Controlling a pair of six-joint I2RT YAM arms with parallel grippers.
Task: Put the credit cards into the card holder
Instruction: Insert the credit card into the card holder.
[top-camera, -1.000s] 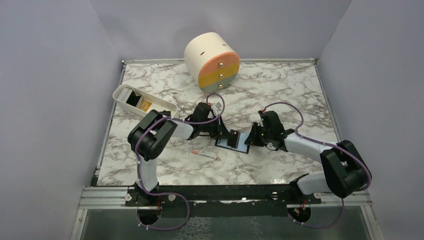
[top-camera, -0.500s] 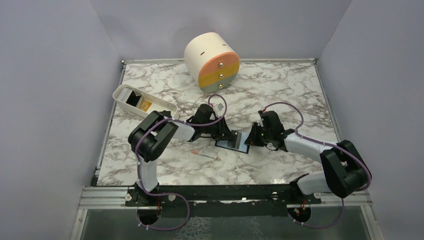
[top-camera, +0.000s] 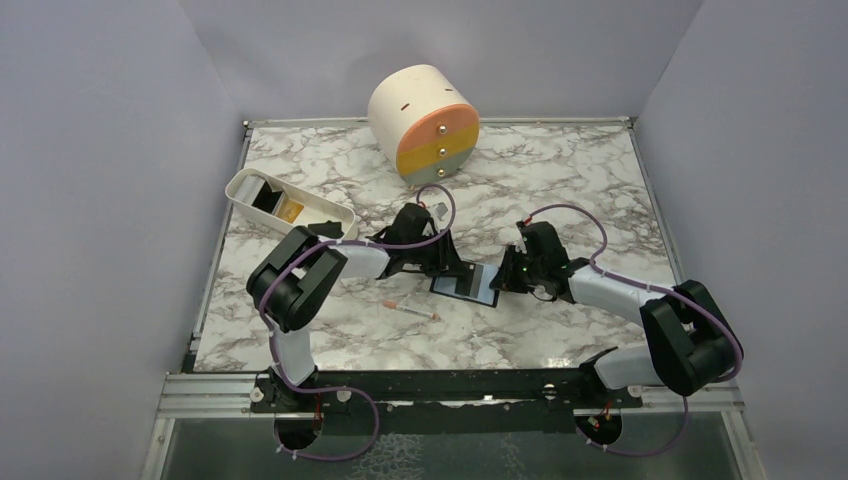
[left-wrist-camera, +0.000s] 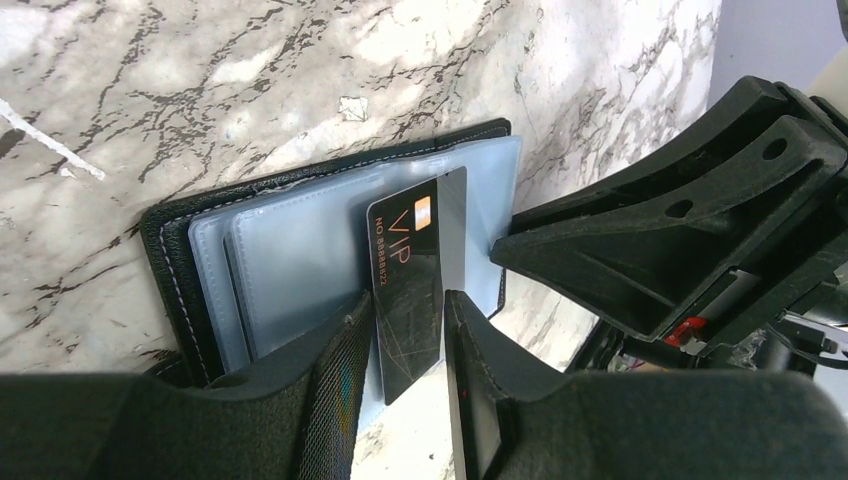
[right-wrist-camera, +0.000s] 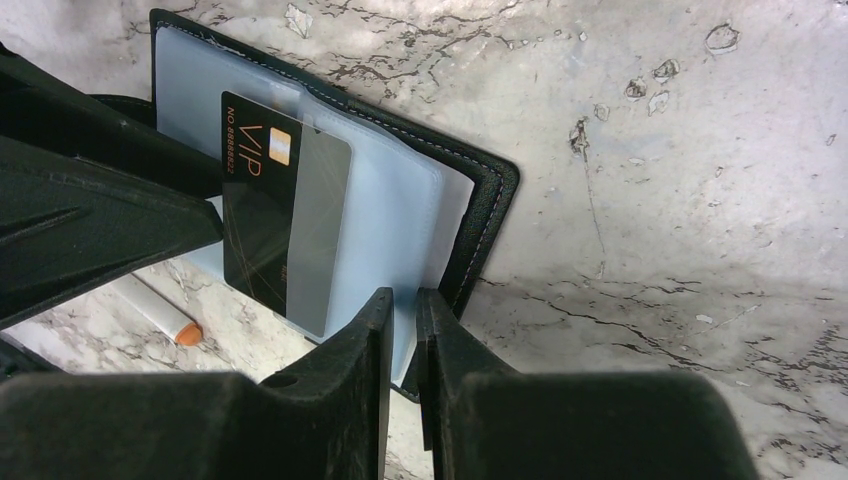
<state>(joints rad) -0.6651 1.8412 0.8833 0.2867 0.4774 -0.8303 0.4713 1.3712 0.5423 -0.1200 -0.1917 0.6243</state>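
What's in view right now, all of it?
card holder: one, black with clear sleeves, open at table centre.
VIP card: one, black, partly inside a sleeve.
orange-yellow card: one, standing in the tray.
dark item: one, black, also in the tray; unidentifiable.
tray: one, white, oblong, left side.
drawer unit: one, cream, with pink, yellow and grey drawers, at the back.
stick: one, white with orange-pink tip, near side of the card holder.
table: one, white marble.
left claw: one, black, open astride the VIP card.
right claw: one, black, pinching the card holder's edge.
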